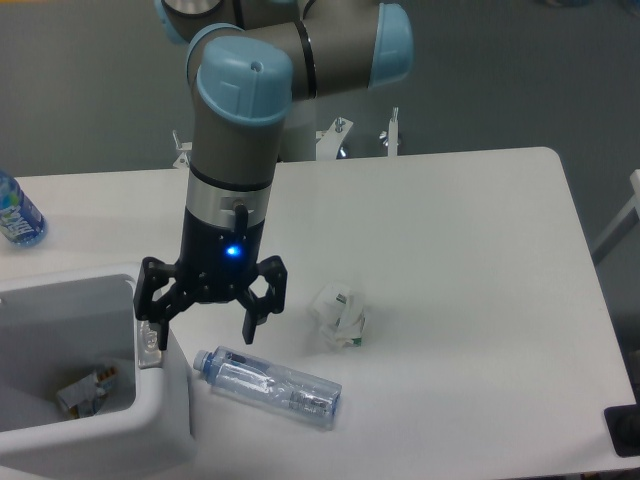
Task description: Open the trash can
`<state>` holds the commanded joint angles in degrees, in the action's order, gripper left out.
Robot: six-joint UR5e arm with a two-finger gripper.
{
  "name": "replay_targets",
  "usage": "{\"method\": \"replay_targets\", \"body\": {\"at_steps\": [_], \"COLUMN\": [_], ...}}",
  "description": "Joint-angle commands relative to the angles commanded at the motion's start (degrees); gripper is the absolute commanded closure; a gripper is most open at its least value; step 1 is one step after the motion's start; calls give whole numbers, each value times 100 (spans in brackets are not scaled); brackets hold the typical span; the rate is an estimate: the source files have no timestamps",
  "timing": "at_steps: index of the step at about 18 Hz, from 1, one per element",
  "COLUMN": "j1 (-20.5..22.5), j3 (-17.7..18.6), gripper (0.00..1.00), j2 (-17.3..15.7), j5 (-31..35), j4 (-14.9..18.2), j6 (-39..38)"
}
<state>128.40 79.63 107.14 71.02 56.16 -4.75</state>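
The trash can (160, 420) is a light-grey bin at the lower left. Its top stands open, the lid is out of sight, and crumpled waste lies at the bottom inside. The silvery push-button (149, 345) sits on its right rim. My black gripper (200, 330) hangs point-down just above that rim, open, with nothing between its fingers. Its left finger (153, 312) is directly over the button, and the right finger hovers over the table.
A clear plastic bottle (268, 385) lies on its side just right of the bin. A crumpled white wrapper (340, 315) sits further right. A blue-labelled bottle (15, 212) stands at the left edge of the white table (450, 250).
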Motion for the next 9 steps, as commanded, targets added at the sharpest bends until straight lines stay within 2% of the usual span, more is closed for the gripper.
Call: {"method": "replay_targets", "body": {"at_steps": [4,6,9], "j1": [325,422,702], "j3": [35,53,61], "gripper": [0,0,0], "j2": [-88,-132,-290], "j5": [9,35,517], "j4": [26,61,420], "j6": [78,429,1201]}}
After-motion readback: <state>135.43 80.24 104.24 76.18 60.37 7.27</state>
